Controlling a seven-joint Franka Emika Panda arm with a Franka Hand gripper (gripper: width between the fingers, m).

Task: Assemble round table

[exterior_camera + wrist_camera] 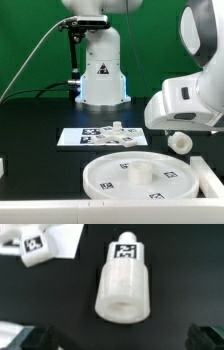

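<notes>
- Black desk is carrying all the parts.
- Rimmed round disc is lying flat near the front.
- Marker board is lying behind it, with the cross-shaped foot sitting on it.
- Post is lying on its side.
- Fingers are hanging spread wide above the post, gripping nothing.

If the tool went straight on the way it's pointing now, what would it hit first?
Probably the short white post, lying on its side on the black table below the open tool. Its fingers stand wider than the post, so they may straddle it; depth is unclear.
</notes>
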